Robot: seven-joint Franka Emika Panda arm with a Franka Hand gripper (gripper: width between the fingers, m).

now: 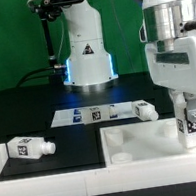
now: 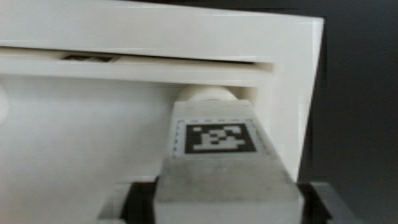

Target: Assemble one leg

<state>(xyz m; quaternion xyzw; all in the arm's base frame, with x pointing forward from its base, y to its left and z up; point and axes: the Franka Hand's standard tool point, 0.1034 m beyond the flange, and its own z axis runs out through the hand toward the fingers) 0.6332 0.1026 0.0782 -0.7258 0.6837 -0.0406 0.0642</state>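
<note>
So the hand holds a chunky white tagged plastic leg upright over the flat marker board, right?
Not the marker board: the exterior view shows the hand holding the chunky white tagged plastic leg upright over the large white square tabletop.

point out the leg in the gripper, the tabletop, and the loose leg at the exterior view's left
held leg (image 1: 188, 122), exterior view, on its tagged face
tabletop (image 1: 142, 140), exterior view, on its bare flat surface
loose leg (image 1: 27, 148), exterior view, on its tagged body
</note>
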